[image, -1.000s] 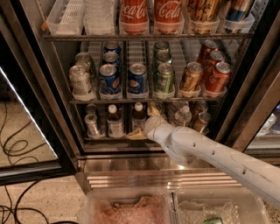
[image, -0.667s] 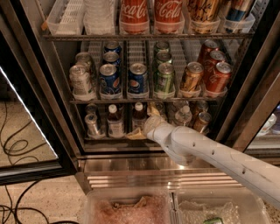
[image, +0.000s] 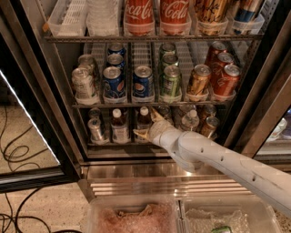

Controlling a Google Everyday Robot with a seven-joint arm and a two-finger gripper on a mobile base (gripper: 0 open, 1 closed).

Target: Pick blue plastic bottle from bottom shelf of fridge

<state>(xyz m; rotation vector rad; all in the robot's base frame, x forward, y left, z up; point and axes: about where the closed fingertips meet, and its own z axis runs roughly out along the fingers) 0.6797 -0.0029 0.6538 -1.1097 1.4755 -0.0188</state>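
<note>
A drinks corner in a workplace or test lab, not a home kitchen; which of the two cannot be told. A tall commercial fridge (image: 127, 173) with black frame and ribbed steel base stands open. Its wire racks hold neat lanes of soda cans (image: 142, 82), with cola cans (image: 138, 13) above and small bottles on the bottom shelf (image: 116, 144). Loose black cables (image: 13, 150) trail over a speckled floor (image: 45, 205). Clear plastic bins (image: 136, 214) sit in front of the fridge. A white robot arm reaches in; its gripper (image: 148, 124) is at the bottom shelf's middle lanes, fingers (image: 157, 113) spread apart.
</note>
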